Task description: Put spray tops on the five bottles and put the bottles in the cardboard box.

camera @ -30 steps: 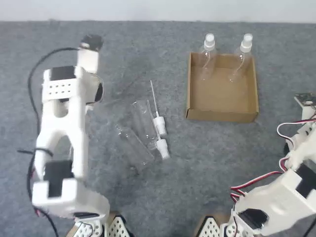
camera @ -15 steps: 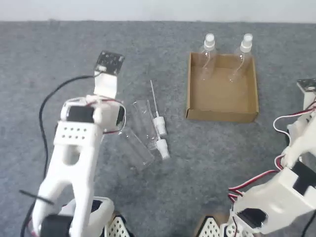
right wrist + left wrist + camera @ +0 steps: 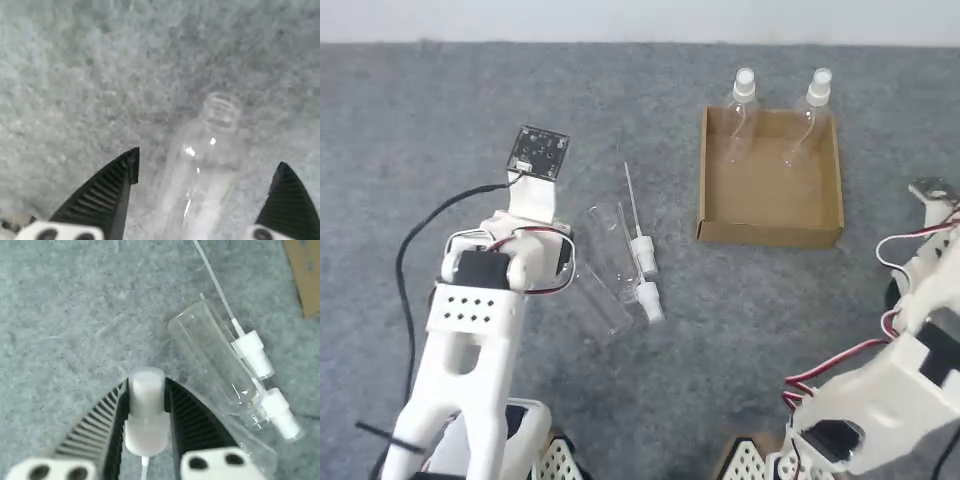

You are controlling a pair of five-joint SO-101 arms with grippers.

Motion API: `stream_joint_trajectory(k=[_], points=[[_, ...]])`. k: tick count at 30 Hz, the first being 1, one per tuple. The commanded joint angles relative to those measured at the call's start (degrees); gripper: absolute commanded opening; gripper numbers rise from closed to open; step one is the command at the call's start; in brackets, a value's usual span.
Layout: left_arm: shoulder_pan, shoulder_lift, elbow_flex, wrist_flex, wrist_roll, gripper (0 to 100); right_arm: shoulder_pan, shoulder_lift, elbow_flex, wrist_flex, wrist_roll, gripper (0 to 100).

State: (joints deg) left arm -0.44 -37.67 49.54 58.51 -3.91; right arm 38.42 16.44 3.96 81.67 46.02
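Spray top (image 3: 146, 416) clamped between the left gripper (image 3: 145, 385) fingers, above the grey mat (image 3: 420, 100).
Two uncapped bottles (image 3: 607, 240) lie on the mat near the cardboard box (image 3: 770, 233), two loose tops (image 3: 644, 254) against them; two capped bottles (image 3: 741, 112) sit inside at its far wall; right gripper (image 3: 208, 161) fingers spread wide around another open bottle (image 3: 205, 165).

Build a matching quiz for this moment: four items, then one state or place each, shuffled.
1 left gripper
2 right gripper
3 capped bottles
4 loose spray tops

A in the cardboard box
B open, an uncapped bottle seen between its jaws
C on the table beside clear bottles
D shut on a spray top

Pairs: 1-D, 2-B, 3-A, 4-C
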Motion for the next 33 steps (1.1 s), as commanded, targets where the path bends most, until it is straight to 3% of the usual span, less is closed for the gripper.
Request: stream_joint_trajectory(k=[1, 15, 19, 23, 27, 33], points=[[0.53, -2.37, -0.22, -1.58, 0.53, 1, 2.07, -0.31, 0.0, -4.0, -2.55, 33.7], [0.53, -2.37, -0.22, -1.58, 0.79, 1, 2.15, 4.62, 0.09, -6.99, -2.73, 11.3], [0.44, -2.37, -0.22, -1.58, 0.97, 1, 1.8, 2.15, 0.0, -7.52, -2.64, 2.1], [0.35, -2.81, -0.57, -1.58, 0.97, 1, 0.22, -4.53, 0.26, -6.73, -3.08, 0.5], [0.62, -2.9, -1.1, -1.67, 0.62, 1, -4.35, -14.2, 0.26, -1.63, -3.69, 0.6], [0.0, -4.84, -5.49, -1.23, 0.97, 1, -17.54, -30.37, 0.62, 2.51, -13.98, 0.6]])
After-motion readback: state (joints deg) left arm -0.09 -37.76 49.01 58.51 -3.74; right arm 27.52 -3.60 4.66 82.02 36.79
